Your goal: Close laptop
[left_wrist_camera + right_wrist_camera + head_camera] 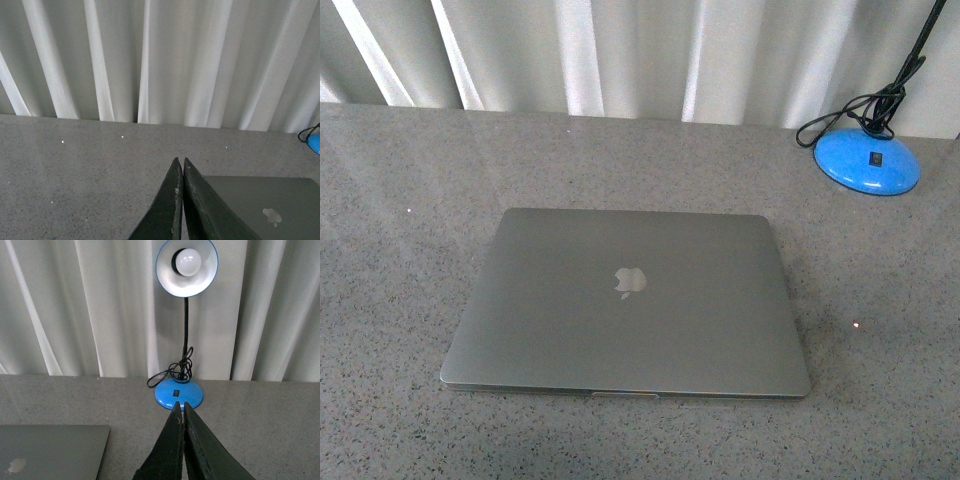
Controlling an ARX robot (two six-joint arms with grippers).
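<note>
Flat and shut, the laptop (625, 305) lies on the grey table (400, 200), near the blue lamp (867, 160). Left gripper (182, 165) and right gripper (182, 407) are pinched closed, holding nothing.

Front view: neither arm nor gripper appears. The laptop (625, 305) lies shut, so its screen and keyboard are concealed beneath the lid. The lamp (868, 160) at 2 o'clock is cut by the top edge; only its blue base, coiled cord and the start of its stem show. The small switch marking on the base is too small to read.

Left wrist view: the laptop (270, 210) is cut off by the frame edges, one corner and the logo showing. The left gripper (182, 167) hides part of the laptop's left side. A blue sliver of the lamp (315, 144) is cut by the edge.

Right wrist view: the laptop (52, 450) is again partial. The right gripper (183, 409) overlaps the lamp base rim.
</note>
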